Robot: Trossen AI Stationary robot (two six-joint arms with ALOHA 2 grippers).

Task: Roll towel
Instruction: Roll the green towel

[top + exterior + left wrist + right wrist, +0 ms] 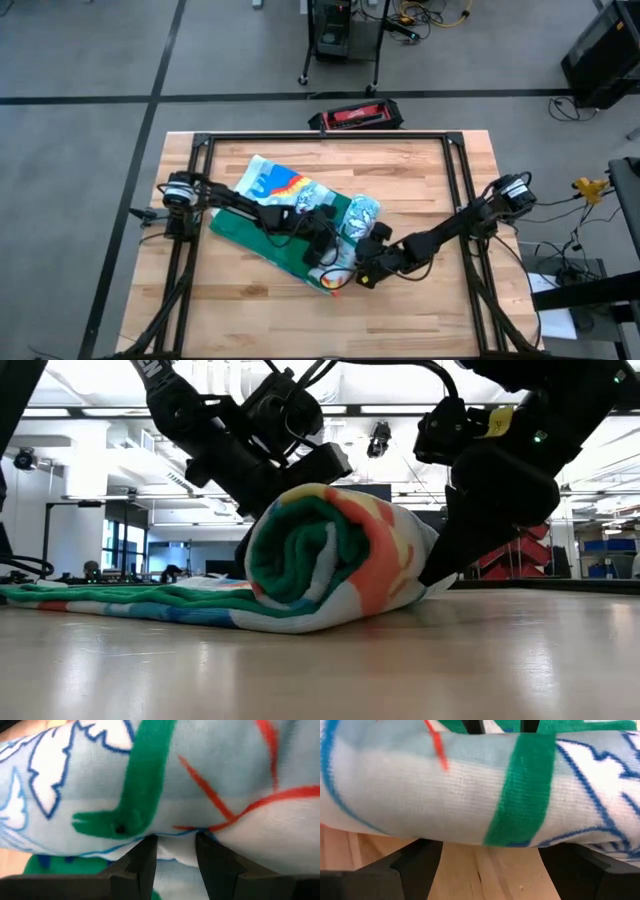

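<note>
The towel [290, 205] lies on the wooden table, its right part wound into a thick roll [355, 235] and its left part spread flat [255, 190]. In the low view the roll [330, 550] rests on the table, with the flat part [100, 600] trailing left. My left gripper [328, 243] is over the flat part, on the roll's left side, fingers somewhat apart [176, 845]. My right gripper [362, 272] is at the roll's right side, near its near end, and wide open [490, 852]. My left gripper touches the roll low on the side facing the flat part [170, 832]. Both fingertips [147, 847] lie against it, nearly level, coming from the table's left. My right gripper touches the roll's opposite side [485, 832] low down, with both spread fingertips [422, 852], coming from the table's right. The roll rests on the table between the two grippers.
A black metal frame [330, 135] runs around the table top. A red and black case [357, 115] lies beyond the far edge. Bare wood shows along the near edge [300, 320] and at the right [440, 190].
</note>
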